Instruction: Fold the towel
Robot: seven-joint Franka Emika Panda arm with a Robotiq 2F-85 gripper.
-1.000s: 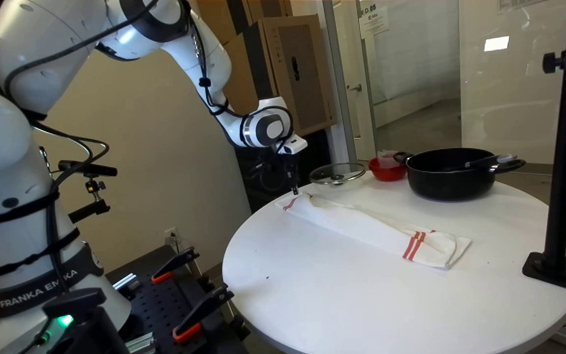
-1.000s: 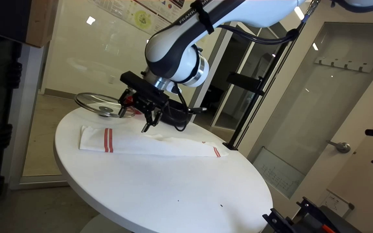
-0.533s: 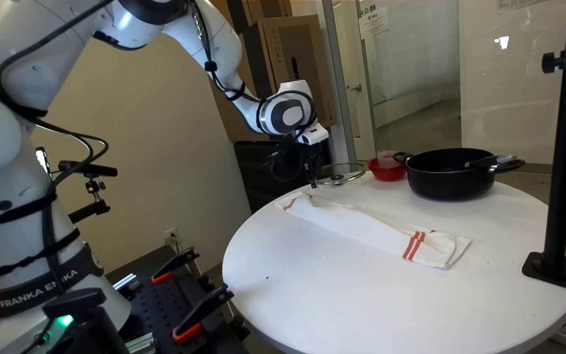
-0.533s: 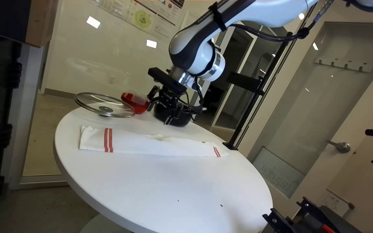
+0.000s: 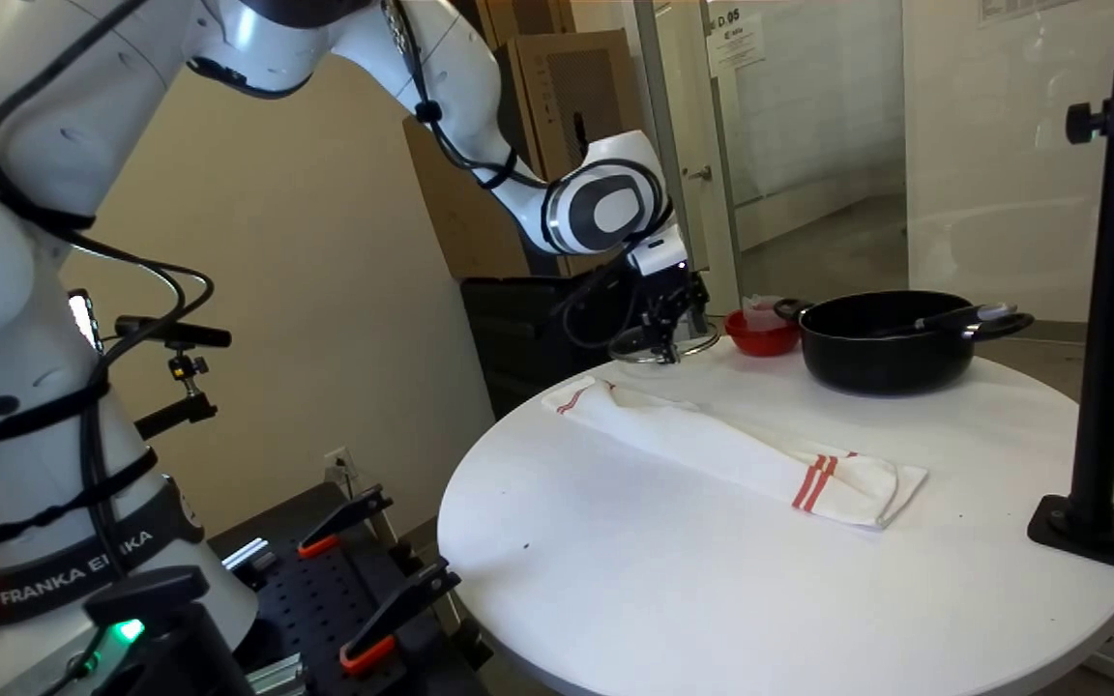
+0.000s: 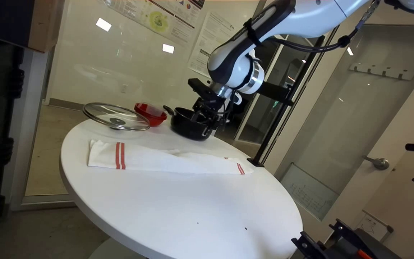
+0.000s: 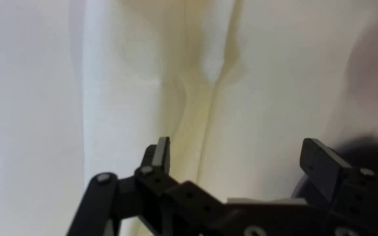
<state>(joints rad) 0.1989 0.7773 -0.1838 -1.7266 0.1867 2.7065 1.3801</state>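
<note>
A white cloth towel with red stripes (image 5: 702, 440) lies on the round white table (image 5: 615, 580) as a narrow strip, apparently folded lengthwise, one end near the table's curved edge. The black two-fingered gripper (image 7: 236, 147) hangs above the table with its jaws spread wide and nothing between them. The likeliest trouble is the round black pot with side handles (image 5: 881, 365): in the wrist view one of the gripper's fingers (image 7: 323, 167) overlaps its dark shape, and though I cannot tell whether they touch, a low or sideways approach could shove the pot toward the table's edge. Pinching only the top layer would likely open the strip instead of folding it; closing too high would miss the thin cloth. A careless sweep might tip the clear glass lid with a metal rim (image 6: 117, 115), slanted close to the edge.
</note>
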